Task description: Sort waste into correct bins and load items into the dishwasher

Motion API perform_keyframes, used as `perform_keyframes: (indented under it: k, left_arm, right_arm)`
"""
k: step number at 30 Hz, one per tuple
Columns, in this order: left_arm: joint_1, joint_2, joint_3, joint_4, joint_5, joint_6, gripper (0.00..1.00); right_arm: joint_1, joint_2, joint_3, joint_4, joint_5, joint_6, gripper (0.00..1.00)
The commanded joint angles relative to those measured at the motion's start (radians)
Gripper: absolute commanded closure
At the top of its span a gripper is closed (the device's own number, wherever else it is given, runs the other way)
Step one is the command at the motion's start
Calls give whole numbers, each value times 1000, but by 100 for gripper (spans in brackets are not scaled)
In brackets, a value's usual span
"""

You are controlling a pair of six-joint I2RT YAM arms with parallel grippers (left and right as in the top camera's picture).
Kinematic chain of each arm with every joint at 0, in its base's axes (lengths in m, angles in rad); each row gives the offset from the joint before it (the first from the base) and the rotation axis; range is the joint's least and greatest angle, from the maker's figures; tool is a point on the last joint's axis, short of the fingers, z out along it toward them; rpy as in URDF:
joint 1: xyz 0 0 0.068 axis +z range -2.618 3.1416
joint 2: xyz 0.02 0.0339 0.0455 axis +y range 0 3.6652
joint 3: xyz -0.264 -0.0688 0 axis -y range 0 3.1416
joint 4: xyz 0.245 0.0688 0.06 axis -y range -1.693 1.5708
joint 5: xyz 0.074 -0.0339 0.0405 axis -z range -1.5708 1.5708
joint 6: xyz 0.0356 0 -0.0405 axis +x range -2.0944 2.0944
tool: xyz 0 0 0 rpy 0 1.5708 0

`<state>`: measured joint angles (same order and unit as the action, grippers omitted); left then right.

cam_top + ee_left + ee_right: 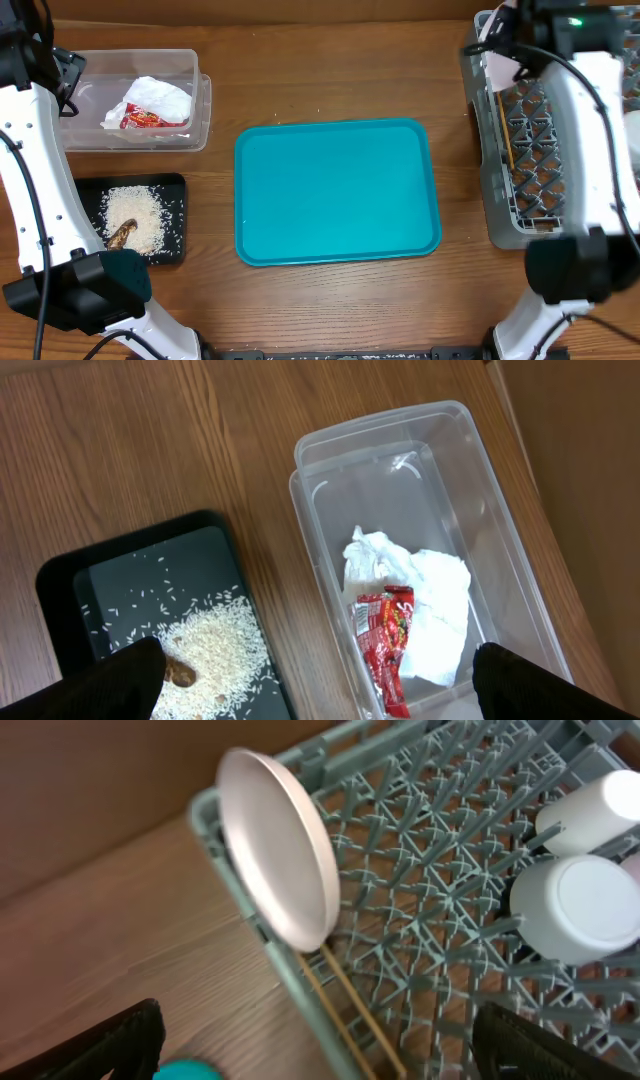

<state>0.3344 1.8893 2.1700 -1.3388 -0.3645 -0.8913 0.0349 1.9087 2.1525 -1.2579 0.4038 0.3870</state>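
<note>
Looking down from above, we see the teal tray lying in the middle of the wooden table. The clear tub and the black tray sit to its left, and the grey dish rack stands at the right edge.

Inside the clear tub lie the crumpled napkin and, against it, the red snack wrapper. On the black tray we find the rice in a loose heap with stray grains around it, and the brown scrap at the heap's edge.

Our left gripper hangs over these two bins, its fingers spread wide with nothing between them. Our right gripper hovers above the far corner of the rack, jaws likewise wide apart and empty.

In that corner a pale plate stands on edge, leaning against the rack wall. The chopsticks lie side by side on the lattice just below it. Farther in sit two white vessels, blurred, which we take for a cup and an upturned bowl.
</note>
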Motion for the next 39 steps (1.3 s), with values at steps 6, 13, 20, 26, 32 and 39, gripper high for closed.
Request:
perform_keyframes:
  k: [6,13,20,26,32,39]
  left_arm:
    - [-4,4,4,1,-19,1,0]
    - [-4,4,4,1,-19,1,0]
    - [-4,4,4,1,-19,1,0]
    - [-4,4,4,1,-19,1,0]
    - [-4,4,4,2,-19,1,0]
    - [-4,4,4,2,-19,1,0]
  right_arm:
    - [-5,-168,9,-211,-208,10,0]
    - [59,-307,-28,-435,-357,8,0]
    - [257,-573,-272,-435,-293,103,0]
    - [376,-790,-549,-436,-350,194,0]
    - [380,-854,-668,-436,-436,193,0]
    - [380,-842,-668,-436,-447,155,0]
